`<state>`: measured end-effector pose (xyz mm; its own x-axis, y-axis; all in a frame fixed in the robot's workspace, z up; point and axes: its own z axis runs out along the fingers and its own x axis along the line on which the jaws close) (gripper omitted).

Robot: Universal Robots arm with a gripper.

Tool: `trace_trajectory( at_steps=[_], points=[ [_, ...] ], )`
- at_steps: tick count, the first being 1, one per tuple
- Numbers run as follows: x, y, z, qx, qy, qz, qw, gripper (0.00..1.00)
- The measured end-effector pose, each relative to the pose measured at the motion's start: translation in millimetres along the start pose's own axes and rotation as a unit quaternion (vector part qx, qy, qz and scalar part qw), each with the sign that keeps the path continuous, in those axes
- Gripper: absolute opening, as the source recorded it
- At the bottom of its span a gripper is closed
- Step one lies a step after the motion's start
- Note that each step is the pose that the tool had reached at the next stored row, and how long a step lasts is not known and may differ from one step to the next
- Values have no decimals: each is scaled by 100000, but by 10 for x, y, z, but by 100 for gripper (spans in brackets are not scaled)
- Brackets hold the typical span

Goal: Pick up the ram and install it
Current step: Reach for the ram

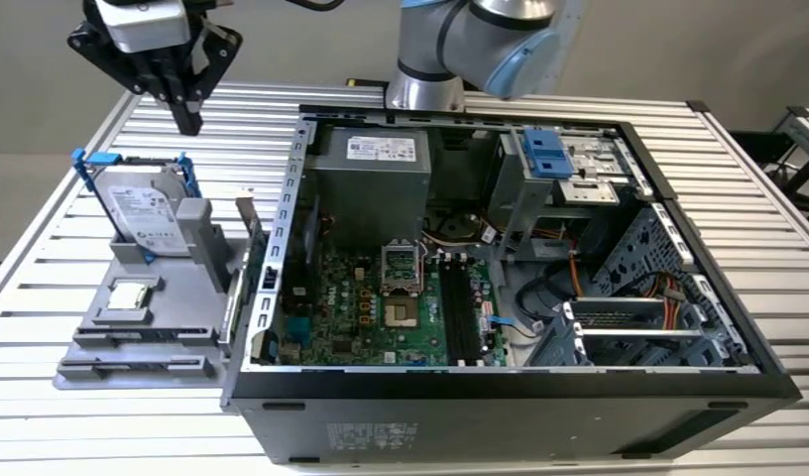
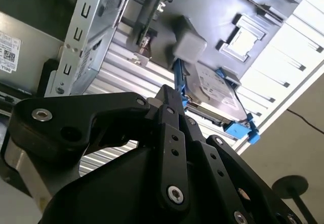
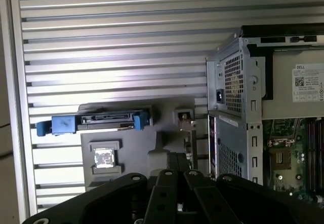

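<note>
Black gripper (image 1: 189, 117) hangs high over the slatted table (image 1: 48, 228) near the hard drive (image 1: 151, 213), fingers pressed together and holding nothing. What looks like the ram (image 1: 242, 263) stands on edge in the grey holder (image 1: 140, 342), just beside the computer case (image 1: 511, 392).

The ram (image 1: 147, 341) appears in the exterior view as a thin, long, dark strip, too small for its chips or colour to be told. It seems to stand on its long edge in a narrow slot of the grey holder (image 1: 179, 315), level, with its length running from the exterior view's left to its right. It sits near the holder's front end, just in front of a small square plate (image 1: 130, 295). It is outside the case (image 1: 293, 198), on the exterior view's left of it, well apart from the black memory slots (image 1: 458, 309).
</note>
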<state>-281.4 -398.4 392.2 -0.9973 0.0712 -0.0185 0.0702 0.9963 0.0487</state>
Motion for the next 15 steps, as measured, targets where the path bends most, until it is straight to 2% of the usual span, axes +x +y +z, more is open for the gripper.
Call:
trace_trajectory(
  at_steps=[15],
  points=[
    [385,-27,-9,3,3,-1,100000,0]
  ],
)
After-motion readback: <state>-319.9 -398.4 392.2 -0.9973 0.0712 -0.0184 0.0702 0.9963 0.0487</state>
